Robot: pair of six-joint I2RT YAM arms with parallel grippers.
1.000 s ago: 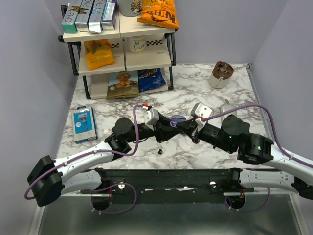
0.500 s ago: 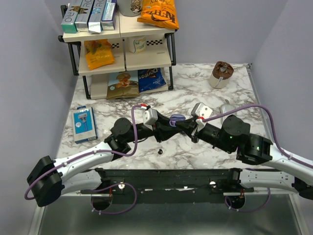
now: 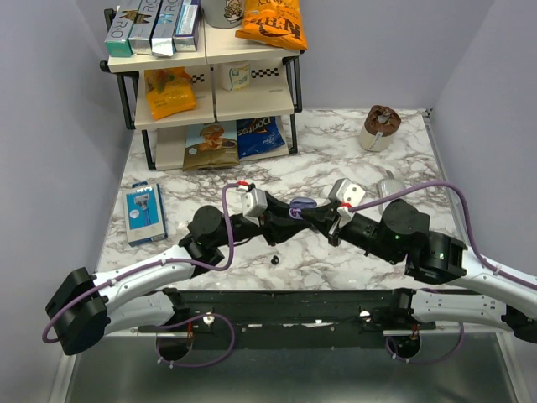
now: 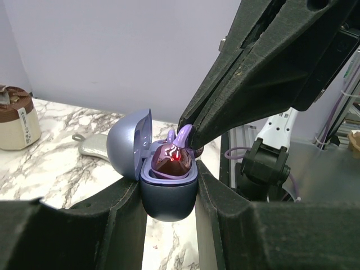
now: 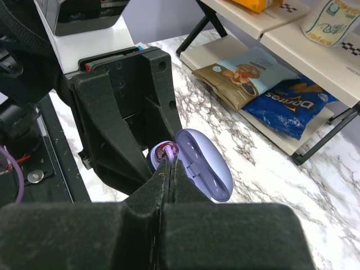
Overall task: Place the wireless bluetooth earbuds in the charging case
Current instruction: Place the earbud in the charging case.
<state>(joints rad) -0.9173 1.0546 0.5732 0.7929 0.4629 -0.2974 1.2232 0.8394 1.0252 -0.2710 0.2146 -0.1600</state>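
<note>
Lilac plastic fills the left wrist view: the charging case (image 4: 169, 197) sits clenched between the fingers of the left gripper (image 4: 169, 183), its lid (image 4: 128, 143) swung open to one side. In the well lies 1 glossy dark earbud (image 4: 173, 160), with a small red light glowing on it. The right gripper (image 4: 189, 128) comes up to it from the side, fingers pressed together tip to tip. A pale lilac sliver shows right at the tips, and we cannot tell whether they pinch anything.

We judge the relation that matters to be horizontal. The case mouth faces sideways toward the right gripper, and the earbud lies level with the right tips and touches them, so seating it looks like a short straight push along the well's axis (any sideways drift would meet the lid hinge).

From the top camera, a loose earbud (image 3: 274, 261) lies on the marble table (image 3: 352, 159), near the arm bases and just below the 2 grippers. With the left busy holding, we expect the right to fetch it.
</note>
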